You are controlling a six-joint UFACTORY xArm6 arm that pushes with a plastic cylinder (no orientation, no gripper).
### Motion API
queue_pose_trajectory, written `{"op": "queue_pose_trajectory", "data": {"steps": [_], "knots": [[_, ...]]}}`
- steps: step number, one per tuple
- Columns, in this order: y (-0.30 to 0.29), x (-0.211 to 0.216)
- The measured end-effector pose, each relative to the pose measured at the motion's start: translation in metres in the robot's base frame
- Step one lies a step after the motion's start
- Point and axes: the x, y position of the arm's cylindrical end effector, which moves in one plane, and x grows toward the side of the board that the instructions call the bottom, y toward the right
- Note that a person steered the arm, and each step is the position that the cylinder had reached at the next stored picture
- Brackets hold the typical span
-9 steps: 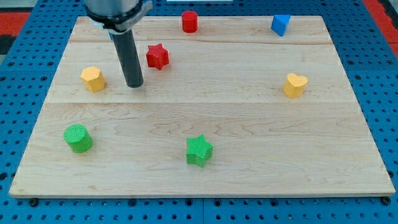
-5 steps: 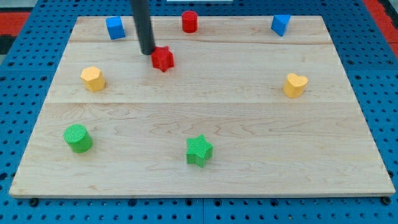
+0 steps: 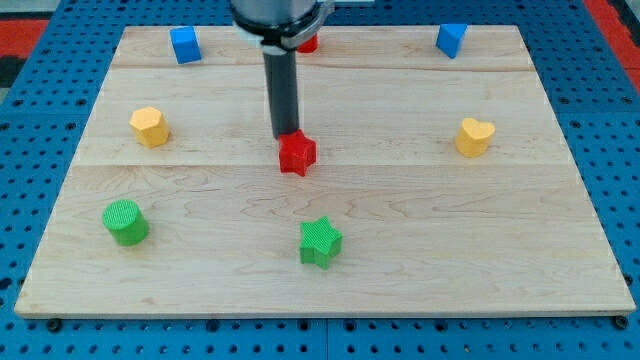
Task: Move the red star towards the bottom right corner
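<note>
Camera view: my tip touching red star, no pincer on rod.

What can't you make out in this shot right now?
- Red block at the view's top: mostly hidden behind the arm, shape unclear.
- My tip: right behind the red star; contact can't be confirmed.
- Arm above the rod: cut off by the top edge.

my tip touches the red star at its 11 o'clock side. from the star toward 4 o'clock the counter is bare wood. green star sits at 6 o'clock, apart. yellow heart at 3 o'clock, well apart.
</note>
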Motion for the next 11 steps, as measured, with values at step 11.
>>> {"op": "queue_pose_trajectory", "data": {"steps": [11], "knots": [[0.122, 0.127]]}}
